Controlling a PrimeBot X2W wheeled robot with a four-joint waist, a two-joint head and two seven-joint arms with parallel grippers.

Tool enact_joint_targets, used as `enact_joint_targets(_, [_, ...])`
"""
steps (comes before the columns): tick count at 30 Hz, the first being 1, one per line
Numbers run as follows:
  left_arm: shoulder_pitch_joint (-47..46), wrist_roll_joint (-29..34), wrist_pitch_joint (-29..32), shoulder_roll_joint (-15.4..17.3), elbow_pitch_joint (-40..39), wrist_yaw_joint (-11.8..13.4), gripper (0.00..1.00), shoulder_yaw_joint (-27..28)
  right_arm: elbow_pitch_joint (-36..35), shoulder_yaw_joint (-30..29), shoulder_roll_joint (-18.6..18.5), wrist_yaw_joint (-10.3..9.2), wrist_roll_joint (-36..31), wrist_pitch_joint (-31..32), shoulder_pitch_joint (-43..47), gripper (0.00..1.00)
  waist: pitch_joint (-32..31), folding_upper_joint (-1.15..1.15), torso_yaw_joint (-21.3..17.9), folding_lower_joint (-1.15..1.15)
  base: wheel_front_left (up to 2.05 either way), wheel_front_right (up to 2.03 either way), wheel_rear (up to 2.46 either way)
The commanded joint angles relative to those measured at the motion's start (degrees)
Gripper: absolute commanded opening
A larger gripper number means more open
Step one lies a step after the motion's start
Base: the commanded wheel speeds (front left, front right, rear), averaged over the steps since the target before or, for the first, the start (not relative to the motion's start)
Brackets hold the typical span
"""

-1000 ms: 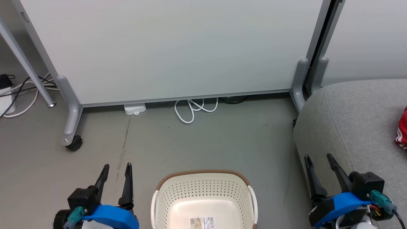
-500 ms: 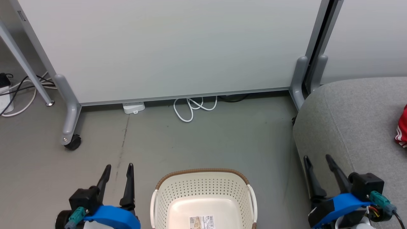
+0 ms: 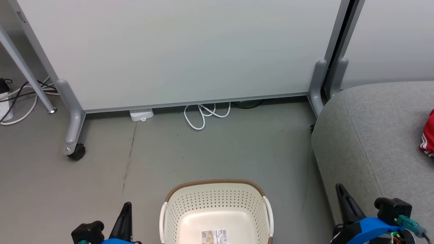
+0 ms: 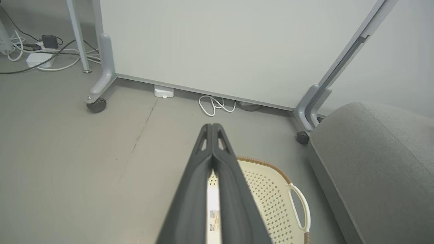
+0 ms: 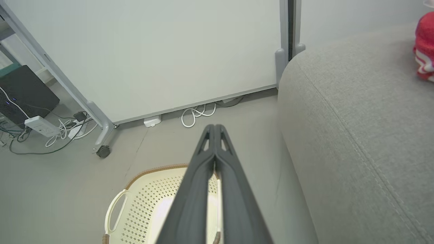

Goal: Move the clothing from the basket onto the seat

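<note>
Leftmost, at the far left of the head view, dark and white cables (image 3: 20, 98) trail over the grey floor (image 3: 220, 149) beside a slanted grey leg. Just right of them stands a pale partition panel (image 3: 183, 51), whose grey foot ends in a black caster (image 3: 77, 153). Along the panel's lower edge lie a small white box (image 3: 141, 115) and, further right, a looped white cord (image 3: 203, 117).

Nearer, at the lower left, the left hand (image 3: 127, 207) points away from the robot. Its two dark fingers are pressed together along their length, and nothing is between them. It hangs above the floor, just left of the basket (image 3: 217, 182) and apart from it.

The basket sits on the floor at near centre, upright, with its brown woven rim on the far side and a white handle at each side. Its pale bottom shows a barcode label (image 3: 214, 236).

To the right of the basket, the right hand (image 3: 340, 189) is likewise fully closed and grips nothing. It is raised in front of the near left edge of the seat (image 3: 373, 135).

The seat fills the right side, its rounded corner close to the panel's right foot. The clothing (image 3: 429, 134) lies on the seat at the far right, red with white stripes and cut off by the frame edge, well apart from both hands and the basket.
</note>
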Motion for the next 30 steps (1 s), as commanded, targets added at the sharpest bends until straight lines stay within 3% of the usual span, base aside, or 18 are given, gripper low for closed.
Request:
enact_joint_targets(1, [-1.48,-1.90,0.34,0.04,-1.35,-0.01,0.00,0.74,-1.20,-0.25,-0.07,0.00,2.13,0.29,-0.89,0.00,0.01,0.00,-0.05,0.00,0.00,0.00,0.00])
enact_joint_targets(30, [-3.13,-26.49,7.17,-0.60,-6.46,-0.03,0.00,4.90,-3.61,-1.78,-0.11,0.00,28.84,5.06,-2.02,0.00,0.17,0.00,-1.52,0.00,0.00,0.00,0.00])
